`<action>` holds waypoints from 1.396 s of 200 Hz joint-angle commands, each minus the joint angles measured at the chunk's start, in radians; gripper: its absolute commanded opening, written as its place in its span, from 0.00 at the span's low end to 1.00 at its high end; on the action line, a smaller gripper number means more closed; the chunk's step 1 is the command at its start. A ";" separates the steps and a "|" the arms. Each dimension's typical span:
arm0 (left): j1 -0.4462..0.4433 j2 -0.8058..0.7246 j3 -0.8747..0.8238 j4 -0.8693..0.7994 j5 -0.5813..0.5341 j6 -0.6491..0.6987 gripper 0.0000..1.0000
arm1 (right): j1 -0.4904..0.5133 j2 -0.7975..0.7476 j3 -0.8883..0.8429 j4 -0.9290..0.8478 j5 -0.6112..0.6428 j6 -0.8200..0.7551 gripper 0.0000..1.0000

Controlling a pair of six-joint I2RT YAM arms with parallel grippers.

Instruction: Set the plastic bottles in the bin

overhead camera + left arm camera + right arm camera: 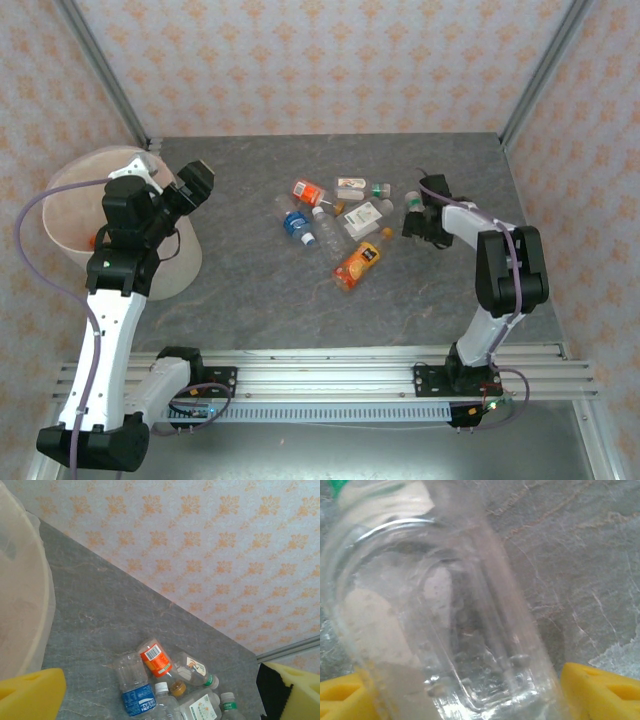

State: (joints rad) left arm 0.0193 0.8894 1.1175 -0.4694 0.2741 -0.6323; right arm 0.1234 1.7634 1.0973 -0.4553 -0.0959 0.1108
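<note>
Plastic bottle (460, 630) straddled by low right claw (470, 692), grip unclear, left claw (162, 692) spread wide.

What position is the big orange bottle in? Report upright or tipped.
Tipped: the orange bottle lies on its side on the table.

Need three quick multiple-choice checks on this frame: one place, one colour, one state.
1. On the table, the bin sits: A far left, B centre, C far right.
2. The bottle lying nearest the table's front edge is mostly: A blue, B orange, C green.
3. The left gripper is: A open and empty, B shut on a bottle, C shut on a cap.
Key: A, top view shows it far left; B, orange body and label; A, fingers spread wide, nothing held.
</note>
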 commanded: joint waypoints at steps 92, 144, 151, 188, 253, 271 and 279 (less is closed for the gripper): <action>0.002 -0.068 -0.107 -0.022 -0.007 -0.106 1.00 | 0.002 -0.201 -0.084 0.080 -0.022 0.017 0.47; 0.002 -0.095 -0.099 -0.051 0.048 -0.115 1.00 | 0.019 -0.429 -0.144 0.092 -0.031 0.111 0.34; 0.002 -0.100 -0.100 -0.057 0.060 -0.112 1.00 | 0.022 -0.464 -0.154 0.096 -0.039 0.116 0.33; -0.003 -0.115 -0.122 -0.048 0.130 -0.141 1.00 | 0.053 -0.616 -0.197 0.095 -0.098 0.134 0.32; -0.272 -0.024 -0.094 0.050 0.044 -0.163 1.00 | 0.178 -0.772 -0.280 0.163 -0.254 0.274 0.30; -0.386 0.033 -0.081 0.098 -0.026 -0.161 1.00 | 0.218 -0.785 -0.304 0.223 -0.283 0.299 0.30; -0.431 0.070 -0.069 0.116 -0.042 -0.159 1.00 | 0.236 -0.783 -0.307 0.247 -0.294 0.299 0.30</action>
State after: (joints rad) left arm -0.3050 0.8955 0.9989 -0.4316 0.3290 -0.7887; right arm 0.3149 0.9997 0.8131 -0.3218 -0.3248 0.3569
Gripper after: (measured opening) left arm 0.998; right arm 0.570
